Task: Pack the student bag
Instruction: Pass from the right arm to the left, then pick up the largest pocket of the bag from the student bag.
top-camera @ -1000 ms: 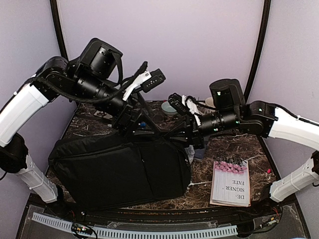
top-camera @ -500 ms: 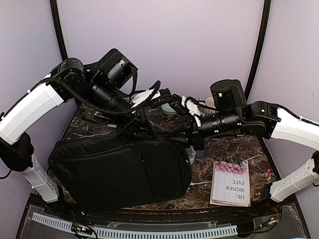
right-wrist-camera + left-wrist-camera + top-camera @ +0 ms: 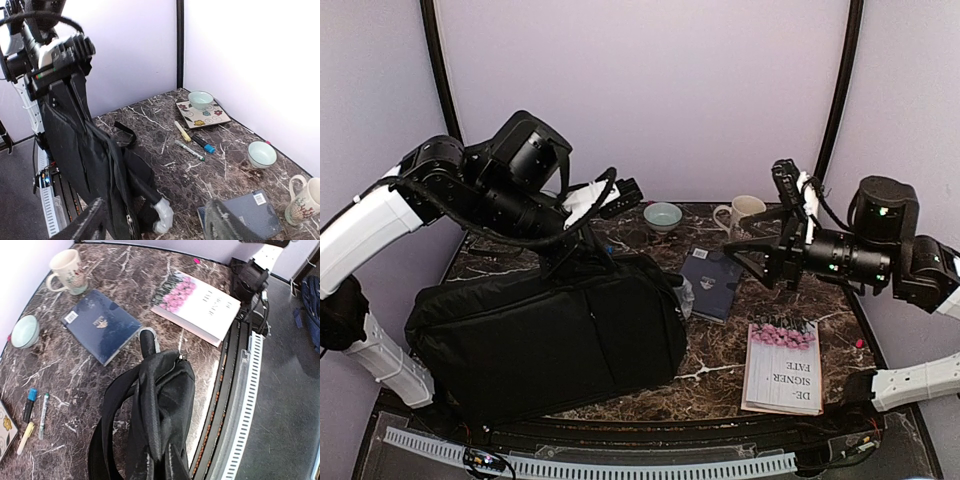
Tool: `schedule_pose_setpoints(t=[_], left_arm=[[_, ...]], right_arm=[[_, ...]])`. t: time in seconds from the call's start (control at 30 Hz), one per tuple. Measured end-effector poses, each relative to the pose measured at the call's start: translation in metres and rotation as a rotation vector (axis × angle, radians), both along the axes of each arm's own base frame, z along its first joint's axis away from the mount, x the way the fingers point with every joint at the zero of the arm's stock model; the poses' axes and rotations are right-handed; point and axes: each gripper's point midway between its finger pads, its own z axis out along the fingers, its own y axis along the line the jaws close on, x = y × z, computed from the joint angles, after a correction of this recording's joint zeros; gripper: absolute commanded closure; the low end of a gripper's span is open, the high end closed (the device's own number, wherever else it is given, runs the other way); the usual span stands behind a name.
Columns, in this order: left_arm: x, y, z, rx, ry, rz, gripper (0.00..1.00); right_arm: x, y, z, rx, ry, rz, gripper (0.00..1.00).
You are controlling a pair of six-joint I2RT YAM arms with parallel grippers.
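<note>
The black student bag point(image 3: 550, 340) lies across the left half of the marble table. My left gripper point(image 3: 578, 238) is shut on the bunched fabric along the bag's top edge point(image 3: 160, 405), its fingertips point(image 3: 160, 465) pinching the cloth. My right gripper point(image 3: 745, 255) hangs open above the table's right half, apart from the bag point(image 3: 95, 165), with nothing between its fingers point(image 3: 80, 227). A dark blue book point(image 3: 710, 283) lies flat just right of the bag. A white book with pink flowers point(image 3: 782, 365) lies near the front right corner.
A pale wrapped end point(image 3: 162, 215) pokes out of the bag's right side. A mug point(image 3: 740, 213) and a small bowl point(image 3: 663, 215) stand at the back. Pens point(image 3: 192, 140) and a patterned tile with a cup point(image 3: 202, 112) lie behind the bag at the back left.
My right gripper let go of the bag, opened and drew back to the right, uncovering the blue book. The left gripper shut on the bag's top, and the bag shifted slightly left.
</note>
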Motion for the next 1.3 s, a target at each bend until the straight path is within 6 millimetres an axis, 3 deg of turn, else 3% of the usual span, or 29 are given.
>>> schedule_pose_setpoints(t=[0.13, 0.37, 0.47, 0.83, 1.07, 1.23, 1.3], left_arm=[[0.003, 0.006, 0.003, -0.032, -0.022, 0.038, 1.0], [0.005, 0.003, 0.001, -0.043, -0.024, 0.048, 1.0], [0.006, 0.002, 0.0, -0.045, -0.019, 0.053, 1.0], [0.006, 0.001, 0.0, -0.052, 0.002, 0.075, 1.0], [0.005, 0.0, 0.0, -0.06, 0.02, 0.087, 1.0], [0.005, -0.001, 0.001, -0.068, 0.029, 0.092, 1.0], [0.004, -0.002, 0.001, -0.071, 0.033, 0.093, 1.0]], right_arm=[[-0.009, -0.011, -0.033, -0.011, 0.069, 0.001, 0.5], [-0.021, 0.005, -0.136, -0.214, 0.192, 0.051, 0.62], [-0.02, 0.011, -0.153, -0.249, 0.197, 0.06, 0.68], [-0.021, 0.04, -0.158, -0.233, 0.146, 0.113, 0.71], [-0.019, 0.049, -0.168, -0.257, 0.134, 0.127, 0.82], [-0.016, 0.051, -0.167, -0.253, 0.123, 0.119, 0.82], [-0.015, 0.052, -0.167, -0.253, 0.122, 0.117, 0.76]])
